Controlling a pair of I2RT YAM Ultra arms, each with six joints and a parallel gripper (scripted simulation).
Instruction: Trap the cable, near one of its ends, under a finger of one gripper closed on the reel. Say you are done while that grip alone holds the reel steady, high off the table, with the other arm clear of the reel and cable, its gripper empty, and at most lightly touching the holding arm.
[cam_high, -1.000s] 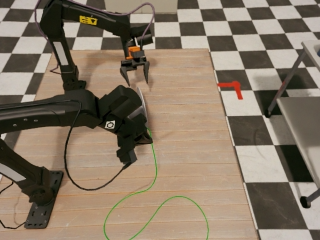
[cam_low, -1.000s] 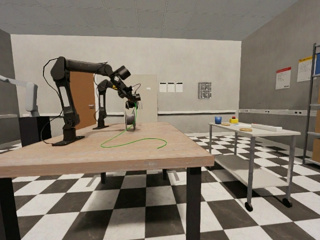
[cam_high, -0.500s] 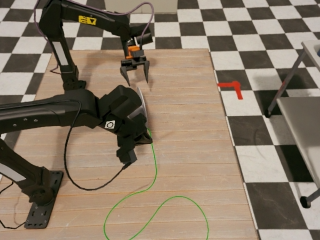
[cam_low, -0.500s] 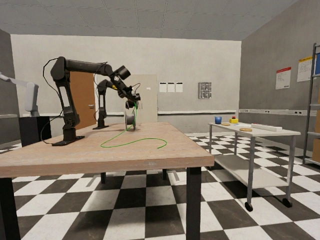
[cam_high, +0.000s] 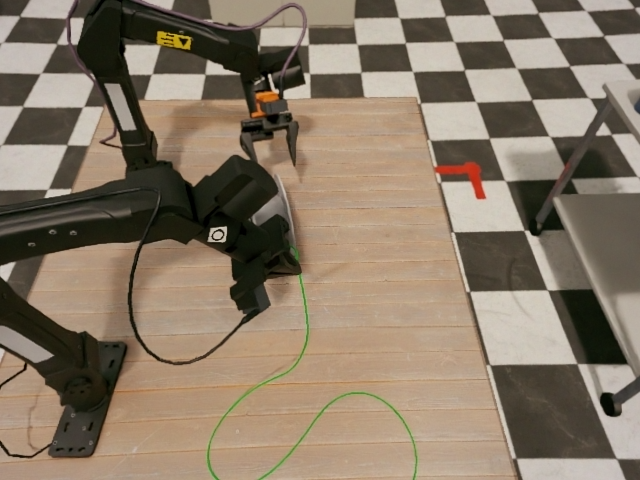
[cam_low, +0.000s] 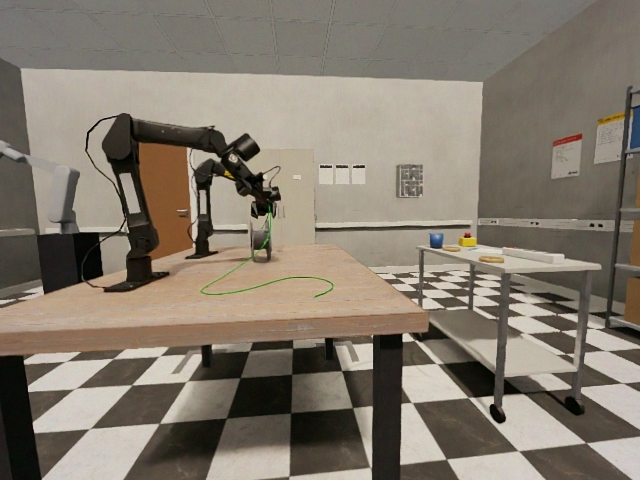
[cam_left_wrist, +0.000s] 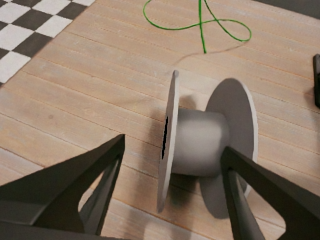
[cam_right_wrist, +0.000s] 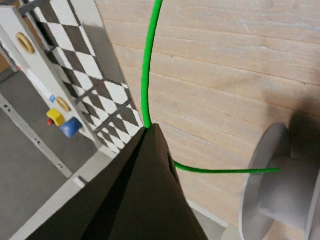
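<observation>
The grey reel (cam_high: 283, 198) (cam_low: 260, 242) (cam_left_wrist: 200, 142) (cam_right_wrist: 285, 195) stands on its flanges on the wooden table (cam_high: 372, 289), its axle level. The green cable (cam_high: 305, 320) (cam_low: 268, 283) (cam_left_wrist: 200, 25) (cam_right_wrist: 146, 75) rises from loops on the table into my right gripper (cam_high: 292, 256) (cam_low: 268, 198) (cam_right_wrist: 154, 134). That gripper is shut on the cable just above the reel, and a short end runs from the fingers toward the reel's hub. My left gripper (cam_high: 273, 159) (cam_left_wrist: 173, 146) is open and empty, hanging above the reel with its fingers spread but still short of it.
The right arm's base plate (cam_high: 82, 413) and its black lead (cam_high: 155, 356) lie at the table's near left. A metal cart (cam_high: 594, 242) (cam_low: 516, 263) stands on the floor to the right. A red tape mark (cam_high: 467, 173) lies beside the table edge.
</observation>
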